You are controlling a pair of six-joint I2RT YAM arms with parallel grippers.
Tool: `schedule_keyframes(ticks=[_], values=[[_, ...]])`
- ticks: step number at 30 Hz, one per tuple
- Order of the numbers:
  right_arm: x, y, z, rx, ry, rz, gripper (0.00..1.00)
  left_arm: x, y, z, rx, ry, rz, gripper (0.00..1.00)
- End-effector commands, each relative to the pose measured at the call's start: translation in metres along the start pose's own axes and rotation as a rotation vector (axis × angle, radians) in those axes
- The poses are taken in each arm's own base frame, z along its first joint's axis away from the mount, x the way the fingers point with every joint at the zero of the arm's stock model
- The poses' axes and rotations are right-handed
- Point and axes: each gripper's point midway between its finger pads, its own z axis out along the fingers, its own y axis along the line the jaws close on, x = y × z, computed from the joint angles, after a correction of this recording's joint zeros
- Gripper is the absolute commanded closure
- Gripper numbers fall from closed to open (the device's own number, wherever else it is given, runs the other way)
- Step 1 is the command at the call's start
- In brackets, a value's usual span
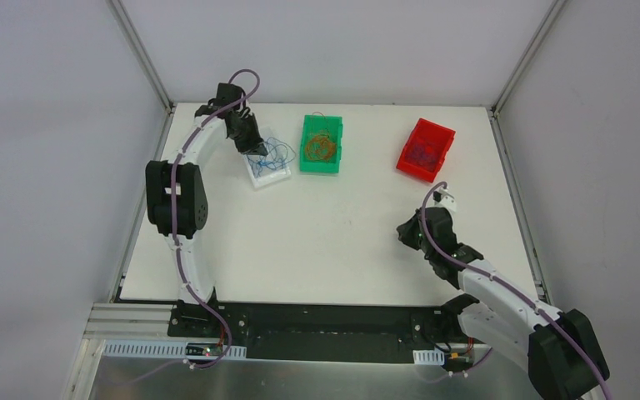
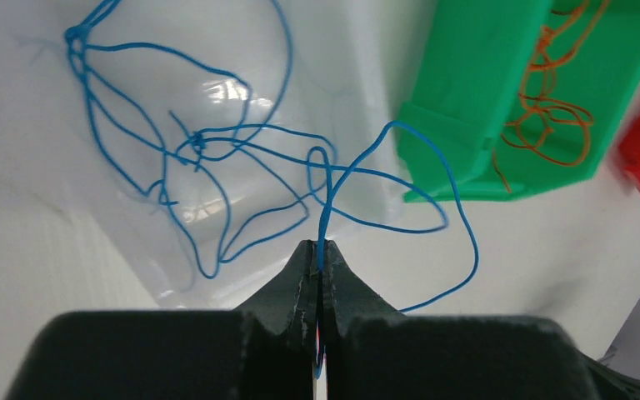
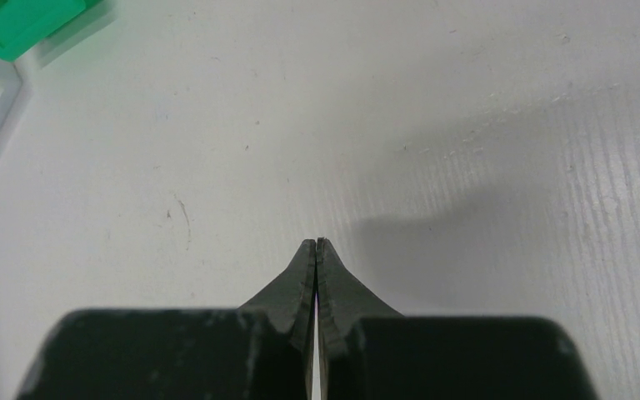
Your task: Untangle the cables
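Note:
Thin blue cables [image 2: 217, 150] loop loosely over a clear white bin [image 2: 67, 192]; they also show in the top view [image 1: 273, 152]. My left gripper [image 2: 320, 250] is shut on one blue cable strand, held above the bin's near edge; it shows in the top view [image 1: 257, 150]. Orange cables [image 2: 554, 108] lie coiled in the green bin [image 1: 307, 155]. Dark purple cables [image 1: 422, 152] lie in the red bin [image 1: 433, 129]. My right gripper [image 3: 317, 244] is shut and empty over bare table, at centre right in the top view [image 1: 403, 232].
The three bins stand in a row at the back of the white table [image 1: 333, 242]. A corner of the green bin [image 3: 17, 25] shows at the top left of the right wrist view. Grey walls enclose the table on three sides.

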Motion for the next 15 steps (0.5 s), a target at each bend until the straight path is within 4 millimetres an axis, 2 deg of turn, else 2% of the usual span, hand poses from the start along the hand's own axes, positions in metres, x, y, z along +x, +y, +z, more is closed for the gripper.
schedule_keyframes(ticks=[1,5,8,11,15], values=[[-0.017,0.018,0.002,-0.047,-0.040,0.019,1.00,-0.011,0.024,-0.007,-0.078,-0.100,-0.039,1.00],[-0.014,0.019,0.005,-0.049,-0.024,0.018,1.00,-0.007,0.057,0.001,-0.218,-0.112,-0.061,1.00],[-0.013,0.019,0.006,-0.046,-0.020,0.015,1.00,-0.010,0.079,0.002,-0.342,-0.157,-0.094,1.00],[-0.014,0.019,0.007,-0.041,-0.021,0.016,1.00,-0.022,0.086,0.005,-0.436,-0.205,-0.058,1.00],[-0.013,0.017,0.007,-0.036,-0.022,0.016,1.00,-0.042,0.086,0.009,-0.507,-0.248,0.001,1.00]])
